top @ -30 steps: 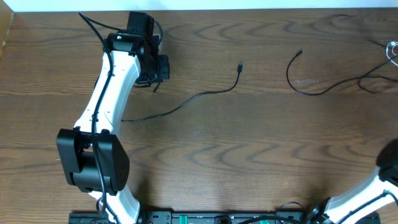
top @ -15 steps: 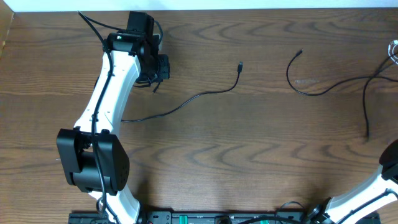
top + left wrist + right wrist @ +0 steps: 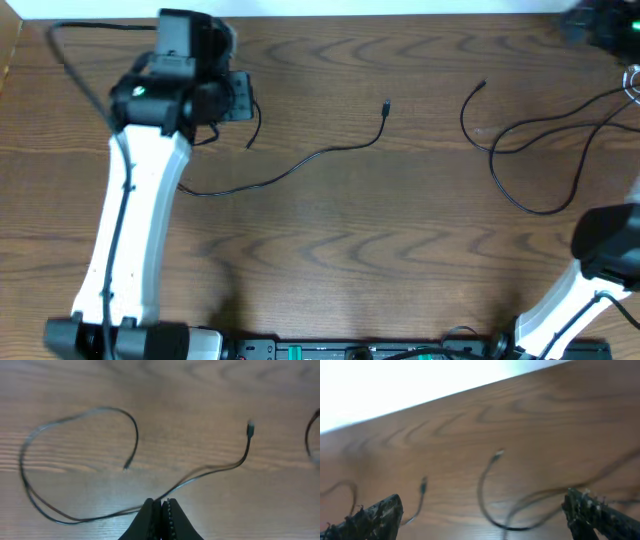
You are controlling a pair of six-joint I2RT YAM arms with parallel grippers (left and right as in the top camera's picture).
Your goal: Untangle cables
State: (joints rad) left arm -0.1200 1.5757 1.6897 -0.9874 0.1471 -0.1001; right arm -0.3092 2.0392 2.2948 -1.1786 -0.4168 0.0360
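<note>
Two black cables lie apart on the wooden table. The left cable [image 3: 300,165] runs from its plug [image 3: 387,105] down-left and under my left arm; in the left wrist view this left cable [image 3: 210,470] loops round to a free end [image 3: 126,466]. My left gripper [image 3: 161,502] is shut and empty, high above it near the back left [image 3: 238,100]. The right cable [image 3: 520,130] lies in loose loops. My right gripper [image 3: 482,512] hangs wide open above that right cable [image 3: 485,490], nothing between its fingers.
A small pale object [image 3: 632,80] sits at the right table edge. The right arm's dark joint [image 3: 605,245] stands over the front right corner. A dark blur [image 3: 605,25] fills the back right corner. The table's back edge [image 3: 445,395] meets a white surface.
The left arm rose higher above the table. The right cable's tail dropped and spread into loops toward the front. The right arm moved into view.
</note>
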